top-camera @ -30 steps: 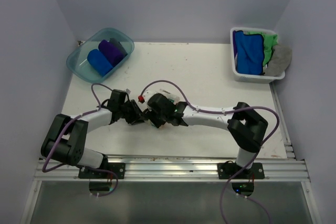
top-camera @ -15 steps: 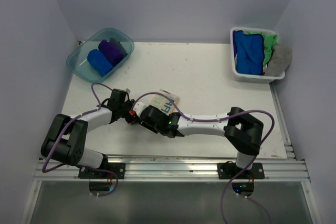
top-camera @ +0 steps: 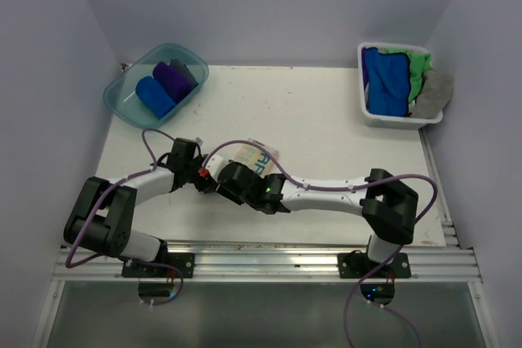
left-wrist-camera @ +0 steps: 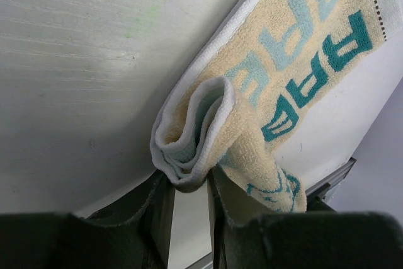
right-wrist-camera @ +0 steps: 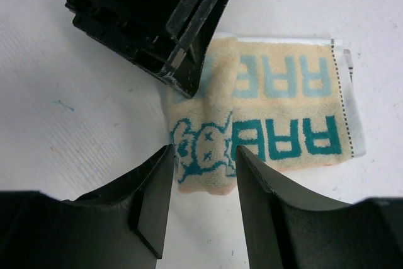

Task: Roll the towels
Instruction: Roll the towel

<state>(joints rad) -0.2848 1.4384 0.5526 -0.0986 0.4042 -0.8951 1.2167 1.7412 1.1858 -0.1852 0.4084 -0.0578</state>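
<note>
A cream towel with teal lettering point(left-wrist-camera: 302, 61) lies on the white table, one end rolled up point(left-wrist-camera: 189, 133). My left gripper point(left-wrist-camera: 187, 184) is shut on that rolled end. In the right wrist view the towel's left end is folded over, and my right gripper point(right-wrist-camera: 204, 152) stands open, its fingers point(right-wrist-camera: 157, 200) straddling the towel's near corner with the teal cartoon. The left gripper point(right-wrist-camera: 145, 23) shows there too, black, at the towel's left end. From above, both grippers point(top-camera: 205, 175) point(top-camera: 222, 178) meet at the towel's near edge. Rolled blue point(top-camera: 153, 95) and purple point(top-camera: 173, 81) towels lie in the tub.
A translucent teal tub point(top-camera: 118, 103) stands at the back left. At the back right a white basket point(top-camera: 390, 122) holds loose blue point(top-camera: 385, 81), green point(top-camera: 418, 71) and grey point(top-camera: 434, 94) towels. The right arm stretches low across the table's near half.
My right gripper has moved left and nearer, uncovering the cream towel, and now straddles its near corner. The left gripper has kept its hold and place.
</note>
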